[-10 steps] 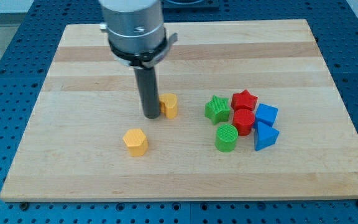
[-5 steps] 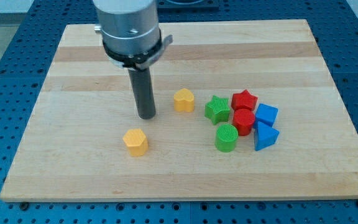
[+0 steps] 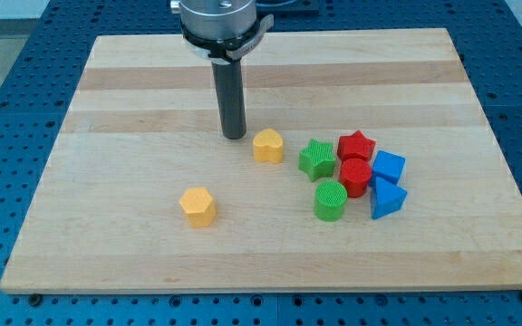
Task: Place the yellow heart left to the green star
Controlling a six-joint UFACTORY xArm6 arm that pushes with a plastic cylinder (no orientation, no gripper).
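Note:
The yellow heart (image 3: 267, 145) lies on the wooden board (image 3: 125, 100), just to the view's left of the green star (image 3: 317, 159), with a small gap between them. My tip (image 3: 234, 136) stands on the board a little up and to the left of the yellow heart, not touching it. The rod rises from it towards the view's top.
A yellow hexagon (image 3: 198, 206) lies to the lower left. Right of the green star sit a red star (image 3: 356, 146), a red cylinder (image 3: 355, 177), a blue cube (image 3: 388, 167), a blue triangle (image 3: 387, 198) and a green cylinder (image 3: 331, 200).
The yellow heart moved right towards the green star, then stayed put. My tip drew back to the left, then moved up and right to stand above-left of the heart.

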